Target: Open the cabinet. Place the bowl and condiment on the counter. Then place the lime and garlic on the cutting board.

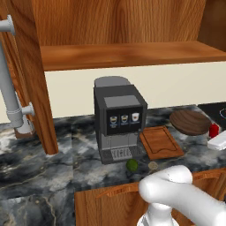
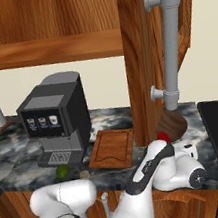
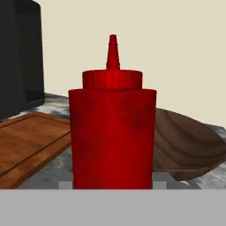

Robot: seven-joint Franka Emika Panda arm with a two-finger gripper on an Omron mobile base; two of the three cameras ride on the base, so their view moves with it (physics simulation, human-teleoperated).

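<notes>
red condiment (image 3: 112, 132) upright before wooden bowl (image 3: 190, 150), cutting board (image 3: 31, 143) beside

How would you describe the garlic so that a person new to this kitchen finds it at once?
Start at the grey coffee machine on the dark marble counter. Just before its drip tray, near the counter's front edge, lie two small round things side by side. The garlic is the pale beige one, nearer the cutting board; the lime beside it is green.

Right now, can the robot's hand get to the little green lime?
Probably yes, but not straight away. The gripper is over by the red condiment bottle, past the cutting board. The lime sits in the open on the counter edge before the coffee machine, nothing covering it.
</notes>
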